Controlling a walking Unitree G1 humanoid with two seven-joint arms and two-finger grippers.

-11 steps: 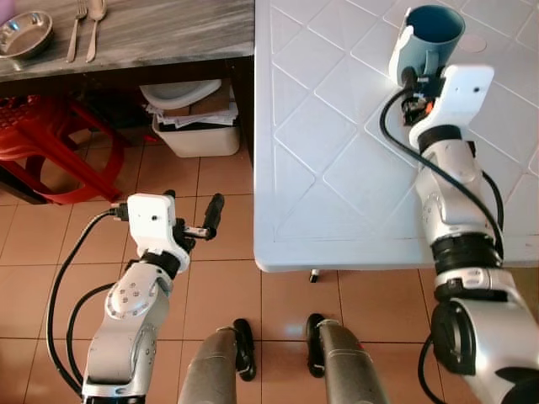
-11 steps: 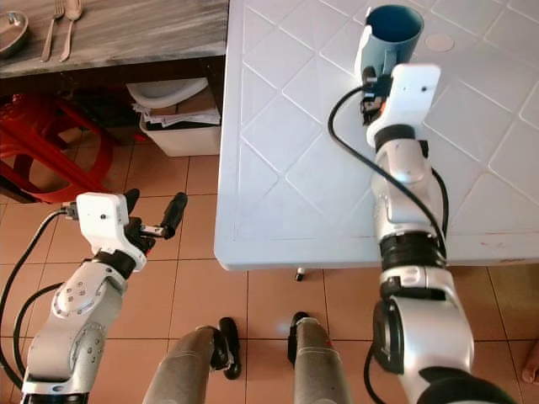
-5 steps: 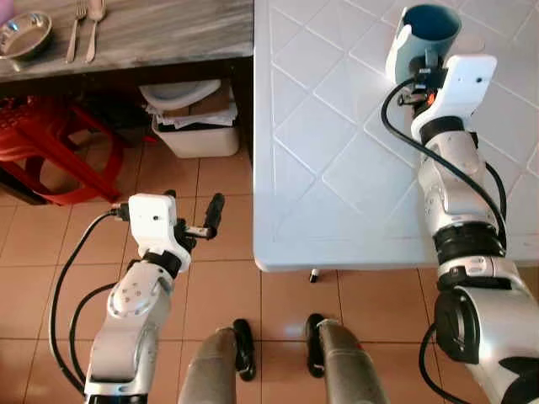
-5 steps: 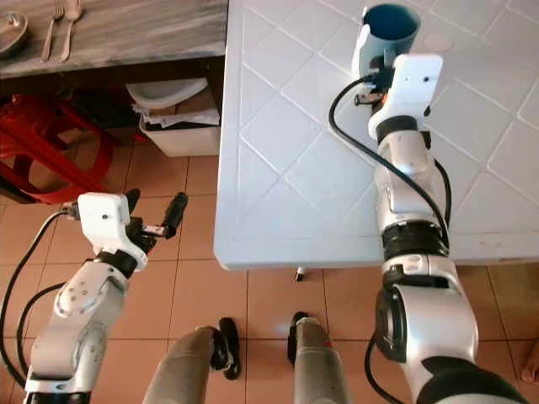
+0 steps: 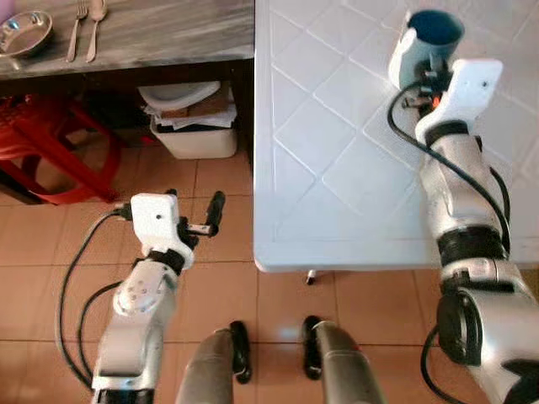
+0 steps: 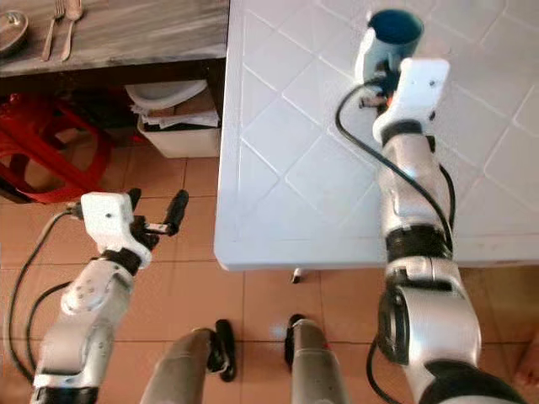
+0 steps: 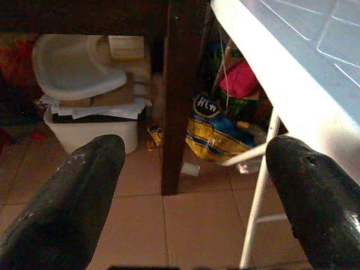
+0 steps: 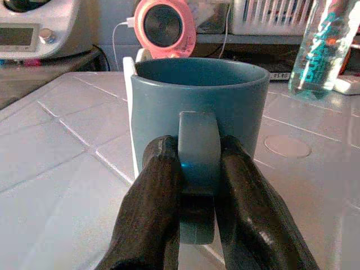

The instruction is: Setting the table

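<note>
The right gripper (image 8: 194, 185) is clamped on the handle of the blue mug (image 5: 425, 42), one black finger pressed against each side of the handle. The mug stands over the far part of the white table (image 5: 337, 168), upright with its mouth open upward. Beyond the mug, the right wrist view shows a pink speaker (image 8: 164, 25) and a clear bottle (image 8: 320, 48).

The left gripper (image 7: 194, 197) hangs over the tiled floor beside the table edge, fingers spread wide and holding nothing. Between them, the left wrist view shows a white bin (image 7: 84, 112) and a dark table leg (image 7: 180, 95). On the grey counter (image 5: 152, 34) lie a metal bowl (image 5: 24, 32), a fork (image 5: 77, 25) and a spoon (image 5: 95, 21).
</note>
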